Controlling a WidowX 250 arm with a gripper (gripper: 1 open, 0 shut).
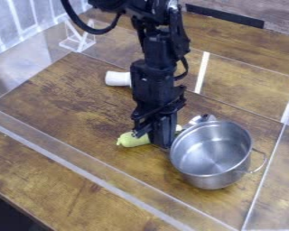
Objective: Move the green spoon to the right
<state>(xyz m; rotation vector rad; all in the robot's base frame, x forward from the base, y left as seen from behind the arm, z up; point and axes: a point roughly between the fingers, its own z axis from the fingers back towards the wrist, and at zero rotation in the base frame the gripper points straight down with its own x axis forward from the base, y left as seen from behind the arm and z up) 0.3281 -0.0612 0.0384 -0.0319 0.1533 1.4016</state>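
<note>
One cam view. Sits high off the table's (62, 99) near edge, tilted down, facing across the wood top twd the far edge, where the arm (153, 81) comes in from the top. Mid-close: table fills nearly the whole frame, edges run diagonally.

Black arm (155, 77) upright, end effector (155, 137) pointing down, fingers together
</note>
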